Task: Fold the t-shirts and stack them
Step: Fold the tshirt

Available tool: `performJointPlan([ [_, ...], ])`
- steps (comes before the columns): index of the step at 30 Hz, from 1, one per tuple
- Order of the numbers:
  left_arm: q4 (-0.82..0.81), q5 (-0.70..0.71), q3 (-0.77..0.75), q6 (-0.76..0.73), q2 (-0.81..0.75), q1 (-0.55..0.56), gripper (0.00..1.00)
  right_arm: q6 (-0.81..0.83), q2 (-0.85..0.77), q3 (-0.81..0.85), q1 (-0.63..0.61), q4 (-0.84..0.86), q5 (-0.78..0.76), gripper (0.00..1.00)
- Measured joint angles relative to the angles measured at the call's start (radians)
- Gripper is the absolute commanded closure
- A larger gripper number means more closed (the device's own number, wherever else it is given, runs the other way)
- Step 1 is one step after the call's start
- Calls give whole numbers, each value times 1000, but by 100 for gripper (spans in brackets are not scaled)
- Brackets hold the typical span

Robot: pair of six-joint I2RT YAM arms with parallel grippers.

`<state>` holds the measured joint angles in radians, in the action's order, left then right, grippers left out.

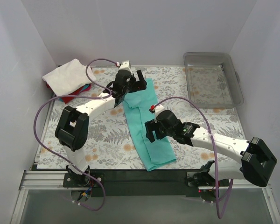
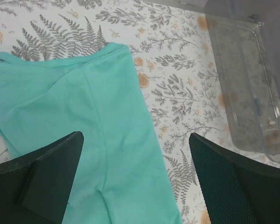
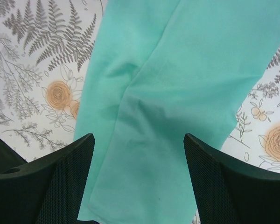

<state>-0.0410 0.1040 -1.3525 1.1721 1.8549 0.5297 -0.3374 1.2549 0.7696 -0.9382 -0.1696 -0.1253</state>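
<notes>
While right gripper (image 3: 139,140) gapes — teal t-shirt (image 3: 177,70) directly beneath | left gripper (image 2: 135,137) likewise

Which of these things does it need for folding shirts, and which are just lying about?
Part of the job:
teal shirt in the middle
pile of shirts at the far left, white one on top

Just lying about:
clear plastic tray at the far right
flowered tablecloth
</notes>
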Motion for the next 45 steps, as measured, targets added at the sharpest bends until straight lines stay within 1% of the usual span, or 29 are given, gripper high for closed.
performJointPlan([
  [2,-11,-8,35,14,-28,3,11,0,-5,-26,0,-8,-8,30],
  [4,-14,-18,66,27,-19,3,11,-1,-5,-58,0,-16,-8,30],
  [10,5,-46,124,59,103,3,11,-8,-3,-120,0,-39,-6,30],
  [12,17,-50,134,62,126,3,11,-12,-3,-141,0,-40,-3,30],
  [18,-21,-61,129,63,145,3,11,-32,-5,-211,0,-43,14,31],
  [22,-43,-61,90,62,183,3,11,-44,-6,-212,0,-37,25,32],
  [33,-56,-63,-111,31,333,5,11,-108,-20,-236,-51,15,45,32],
  [43,-37,-48,-217,-6,404,7,11,-140,3,-220,-64,16,4,31],
  [45,-38,-45,-219,-10,406,7,11,-144,10,-213,-64,11,-7,31],
])
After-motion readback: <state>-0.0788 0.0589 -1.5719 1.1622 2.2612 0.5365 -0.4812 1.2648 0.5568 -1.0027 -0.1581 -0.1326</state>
